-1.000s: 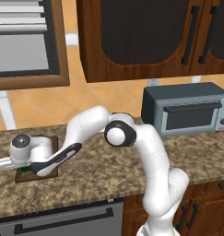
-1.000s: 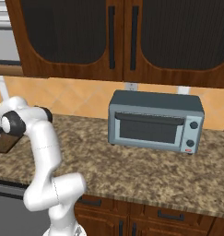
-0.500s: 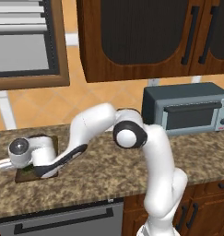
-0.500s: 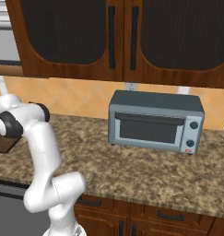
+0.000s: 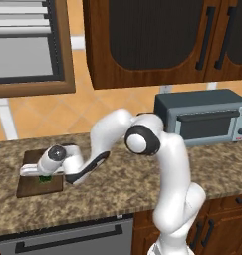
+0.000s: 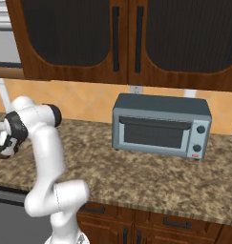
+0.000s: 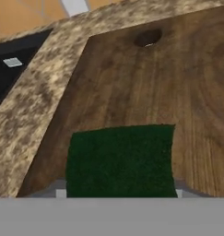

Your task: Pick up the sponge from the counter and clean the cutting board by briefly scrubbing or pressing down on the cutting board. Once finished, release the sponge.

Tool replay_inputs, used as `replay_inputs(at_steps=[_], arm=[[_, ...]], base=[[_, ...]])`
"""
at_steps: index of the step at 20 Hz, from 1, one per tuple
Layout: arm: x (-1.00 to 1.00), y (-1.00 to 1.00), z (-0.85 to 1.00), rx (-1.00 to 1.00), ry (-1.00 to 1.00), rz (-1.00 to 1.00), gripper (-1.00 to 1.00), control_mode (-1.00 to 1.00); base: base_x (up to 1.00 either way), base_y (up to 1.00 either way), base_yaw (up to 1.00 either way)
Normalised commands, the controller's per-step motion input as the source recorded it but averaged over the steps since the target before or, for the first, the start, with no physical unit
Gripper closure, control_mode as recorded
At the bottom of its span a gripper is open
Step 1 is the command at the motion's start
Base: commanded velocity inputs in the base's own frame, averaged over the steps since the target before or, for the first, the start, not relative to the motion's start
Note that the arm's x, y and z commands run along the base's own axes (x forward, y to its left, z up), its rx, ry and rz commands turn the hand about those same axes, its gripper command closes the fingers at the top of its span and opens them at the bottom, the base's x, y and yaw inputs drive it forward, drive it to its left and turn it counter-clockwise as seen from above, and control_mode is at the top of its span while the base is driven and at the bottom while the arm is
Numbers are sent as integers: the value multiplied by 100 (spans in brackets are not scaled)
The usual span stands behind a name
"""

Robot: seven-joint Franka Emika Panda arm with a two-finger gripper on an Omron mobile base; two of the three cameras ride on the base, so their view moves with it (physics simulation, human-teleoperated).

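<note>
The dark brown cutting board lies at the left end of the speckled granite counter. My arm reaches left and low over it. My gripper is shut on the dark green sponge, which sits low on the board's right half. In the hand view the sponge sits between the two fingertips of my gripper and rests against the cutting board. The board's small hole lies ahead of the sponge, and bare counter borders the board on the left.
A grey toaster oven stands at the back right of the counter, also in the right base view. A black cooktop lies beyond the board's far corner. Dark wood cabinets hang overhead.
My hand has slid to the right across the cutting board with the sponge in it, and the elbow has swung right as well.
</note>
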Motion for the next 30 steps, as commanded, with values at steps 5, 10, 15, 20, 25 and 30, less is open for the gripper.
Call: replay_inputs(at_steps=[5,10,15,20,25,30], arm=[[-80,-94,-100,-29,50,0,100,-100],[-100,-99,-84,-17,40,0,100,-100],[37,-7,80,0,5,-10,100,-100],[93,8,93,-4,37,-18,100,-100],[30,15,-55,-33,46,-7,100,-100],[46,45,-49,-31,40,0,100,-100]], base=[[0,0,0],[0,0,0],[0,0,0],[0,0,0],[0,0,0],[0,0,0]])
